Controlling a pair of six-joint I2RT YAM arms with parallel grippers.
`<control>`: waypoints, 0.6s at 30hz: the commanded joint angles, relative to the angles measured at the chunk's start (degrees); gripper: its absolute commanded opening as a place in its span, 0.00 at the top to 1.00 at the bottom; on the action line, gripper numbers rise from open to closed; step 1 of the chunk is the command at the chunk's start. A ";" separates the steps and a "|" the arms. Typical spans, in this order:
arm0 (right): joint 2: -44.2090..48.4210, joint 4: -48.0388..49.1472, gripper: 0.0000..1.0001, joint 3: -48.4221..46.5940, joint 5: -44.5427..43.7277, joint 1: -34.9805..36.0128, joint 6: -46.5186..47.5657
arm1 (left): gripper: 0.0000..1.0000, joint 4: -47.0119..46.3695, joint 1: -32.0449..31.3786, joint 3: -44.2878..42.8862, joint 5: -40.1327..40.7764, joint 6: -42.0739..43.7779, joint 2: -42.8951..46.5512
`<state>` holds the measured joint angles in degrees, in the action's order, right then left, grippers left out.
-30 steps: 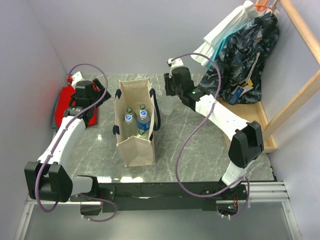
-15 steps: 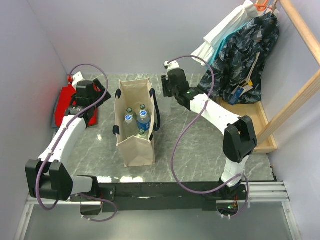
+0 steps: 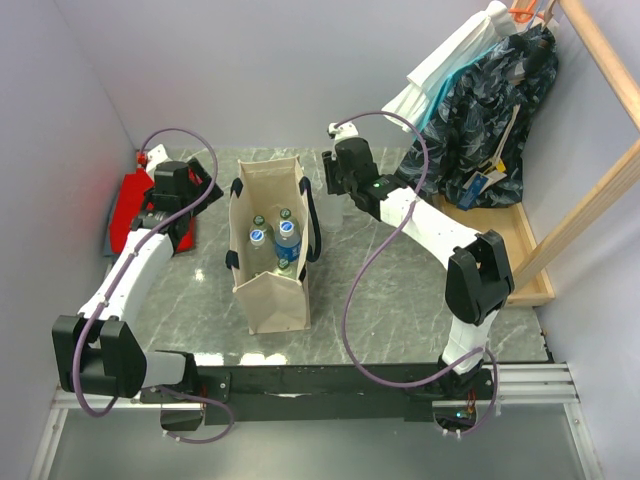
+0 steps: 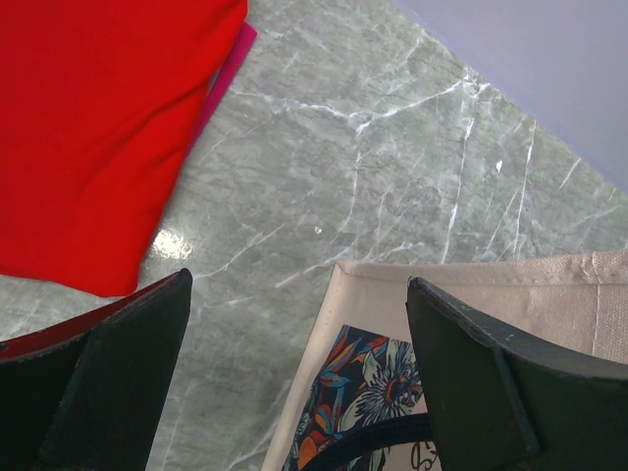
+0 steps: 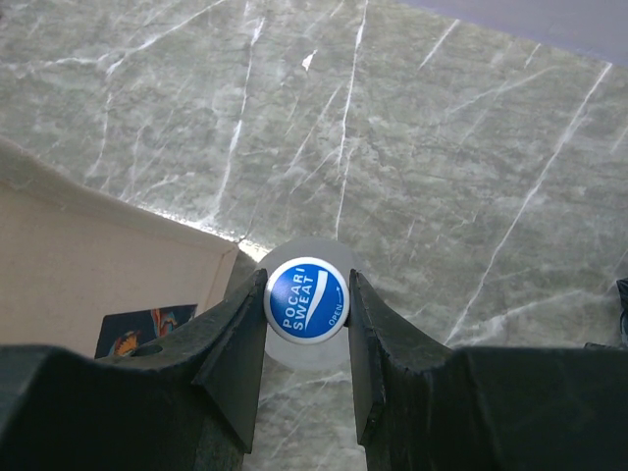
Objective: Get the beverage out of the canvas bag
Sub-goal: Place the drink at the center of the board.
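The beige canvas bag [image 3: 272, 295] stands open at the table's middle, with several bottles [image 3: 286, 240] upright inside. My right gripper [image 3: 338, 192] hangs just off the bag's far right corner, shut on the blue cap of a cloudy beverage bottle [image 5: 306, 306]. In the right wrist view the right gripper [image 5: 306, 285] pinches that cap from both sides, over the marble, with the bag's wall [image 5: 98, 275] to the left. My left gripper [image 3: 183, 228] is open and holds nothing. In its own view the left gripper [image 4: 299, 383] is over the bag's floral side [image 4: 461, 294].
A red folded cloth [image 3: 125, 205] lies at the table's far left, also seen as the red cloth [image 4: 88, 128] in the left wrist view. Clothes [image 3: 490, 110] hang on a wooden rack [image 3: 595, 195] at the right. Walls close in on the left and back.
My right arm came down a little with the bottle; the bottle's body is now hidden under it in the top view. The left arm barely moved.
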<state>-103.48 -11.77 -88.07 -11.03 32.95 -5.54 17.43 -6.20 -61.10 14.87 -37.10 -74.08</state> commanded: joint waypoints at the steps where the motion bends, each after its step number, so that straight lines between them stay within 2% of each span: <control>1: 0.04 3.95 1.00 -5.09 -0.49 -0.34 -0.52 | 0.04 -0.91 -0.13 -2.27 0.33 0.54 0.08; 4: -0.32 2.90 1.00 -6.32 -0.40 -0.34 -0.52 | 0.04 -1.08 -0.13 -2.36 0.07 0.63 -0.09; 7: -0.23 2.81 0.94 -6.58 -0.66 -0.34 -0.52 | 0.04 -1.17 -0.13 -2.36 -0.11 0.63 -0.09; 13: -0.32 2.10 0.94 -6.85 -1.36 -0.43 -0.70 | 0.04 -1.08 -0.13 -2.18 0.07 0.54 -0.01; 14: -0.23 2.19 0.88 -6.76 -1.45 -0.34 -0.61 | 0.04 -1.08 -0.22 -2.09 0.07 0.54 -0.01; 18: -0.40 1.66 0.79 -7.02 -1.19 -0.34 -0.87 | 0.04 -1.35 -0.22 -2.09 0.07 0.63 0.08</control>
<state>-105.16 -13.67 -90.83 -11.14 32.95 -5.74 17.43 -6.20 -61.10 14.85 -37.10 -74.11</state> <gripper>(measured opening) 0.408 0.966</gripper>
